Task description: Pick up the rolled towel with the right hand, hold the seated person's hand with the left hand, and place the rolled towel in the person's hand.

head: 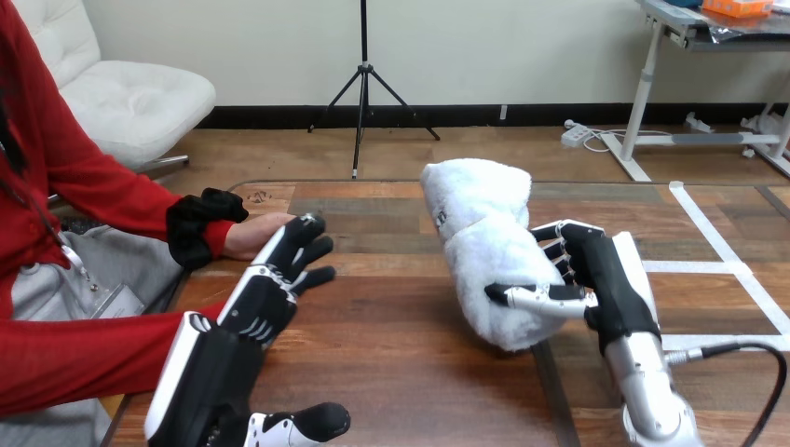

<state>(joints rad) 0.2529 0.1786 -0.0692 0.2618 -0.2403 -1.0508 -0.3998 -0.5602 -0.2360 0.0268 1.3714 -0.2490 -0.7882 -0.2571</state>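
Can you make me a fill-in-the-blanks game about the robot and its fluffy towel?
1. The robot's right hand has its fingers curled round the rolled towel, which is ____ in colour.
2. The robot's left hand, fingers straight, points toward the person's hand and holds ____.
3. The person's hand rests on the wooden table at the view's ____ side.

Missing words: white; nothing; left.

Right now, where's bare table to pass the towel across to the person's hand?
Free: the table strip between the left hand and the rolled towel, down to the near edge. Crowded: the left edge, where the left hand overlaps the person's hand; at right, the right hand grips the towel.
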